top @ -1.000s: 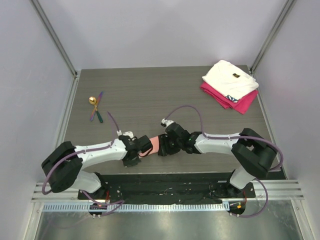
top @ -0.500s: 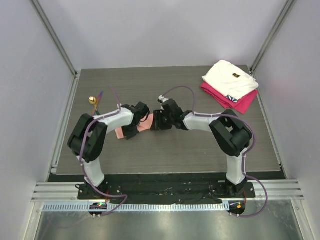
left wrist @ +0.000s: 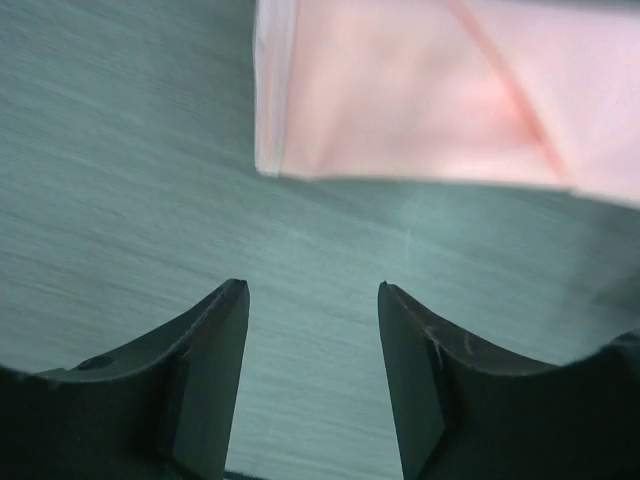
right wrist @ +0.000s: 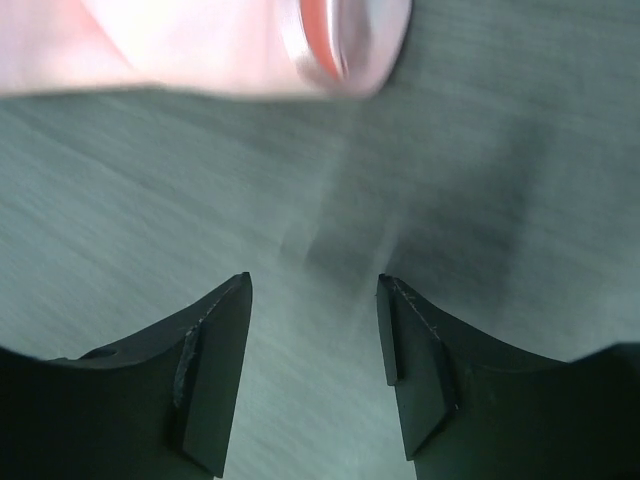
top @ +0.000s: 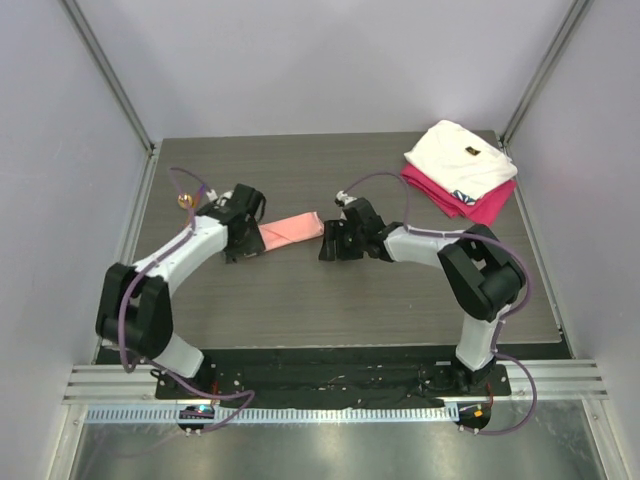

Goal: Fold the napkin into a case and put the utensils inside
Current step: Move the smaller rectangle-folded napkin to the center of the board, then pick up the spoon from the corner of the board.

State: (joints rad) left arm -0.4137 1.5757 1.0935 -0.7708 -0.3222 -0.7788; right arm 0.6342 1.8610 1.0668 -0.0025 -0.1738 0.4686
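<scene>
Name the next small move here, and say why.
Probably swing the left tool toward the utensils beside its arm. The napkin lies folded on the table, the left tool and the right tool stand open, clear of it, and nothing is inside yet.

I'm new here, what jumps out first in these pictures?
A folded salmon-pink napkin lies in the middle of the table. The left tool and right tool stand open and empty, one by each end of it. In the far right corner a folded white cloth sits on a magenta cloth.
</scene>
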